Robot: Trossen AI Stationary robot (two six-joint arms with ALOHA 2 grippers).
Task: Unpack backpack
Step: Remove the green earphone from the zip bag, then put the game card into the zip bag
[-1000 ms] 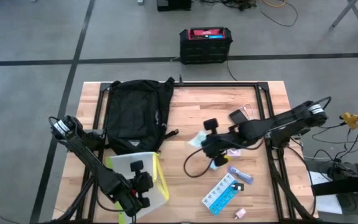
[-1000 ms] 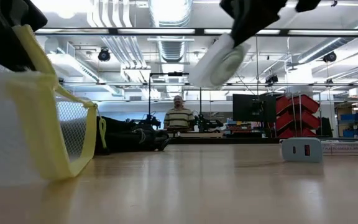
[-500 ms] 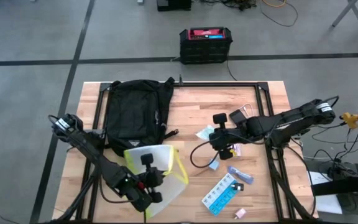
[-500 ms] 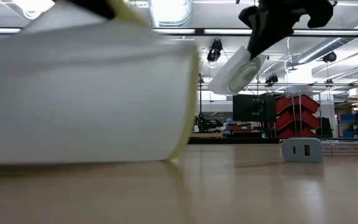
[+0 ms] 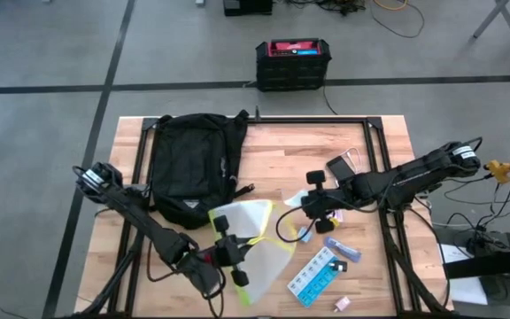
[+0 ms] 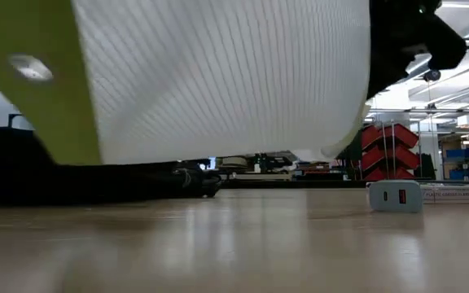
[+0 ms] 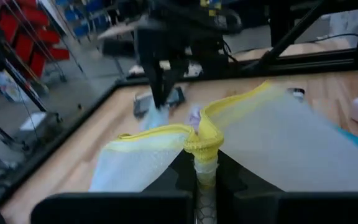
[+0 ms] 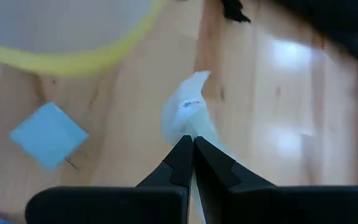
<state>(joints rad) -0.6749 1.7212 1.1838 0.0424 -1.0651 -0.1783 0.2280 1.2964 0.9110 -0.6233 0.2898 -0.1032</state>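
Backpack (image 5: 195, 164) lies flat at roughly 10 o'clock on the table (image 5: 273, 146), top end toward the far edge, logo end toward the near edge. In the low view it shows as a dark low mass (image 6: 72, 171) on the wood behind the pouch.

Left gripper (image 5: 230, 259) sits at about 7 o'clock, just past the backpack's near end. Fingers pinched tight on the yellow-trimmed edge of a white mesh pouch (image 5: 259, 232); left wrist view shows the yellow seam (image 7: 205, 143) clamped between the two fingers. Pouch spreads out toward table centre and hangs off the wood; it fills most of the low view (image 6: 218, 73) and hides nearly everything behind it.

Centre-right, around 3 o'clock: right gripper (image 5: 310, 206), fingers closed on a small clear plastic packet (image 8: 188, 115), held above the tabletop. A black cable (image 5: 286, 232) loops from the right arm between the two grippers.

Near the right gripper: a dark phone-like slab (image 5: 339, 166) just beyond it, a small blue square (image 8: 48, 134) on the wood, a purple tube (image 5: 343, 248) on its near side, and a blue blister pack (image 5: 317, 273) at about 5 o'clock. A small pink item (image 5: 344, 304) lies at the near edge.

Low view far right: white charger block (image 6: 394, 196) stands on the table.

Off the table, at 12 o'clock on the floor: black-and-red box (image 5: 292, 64).
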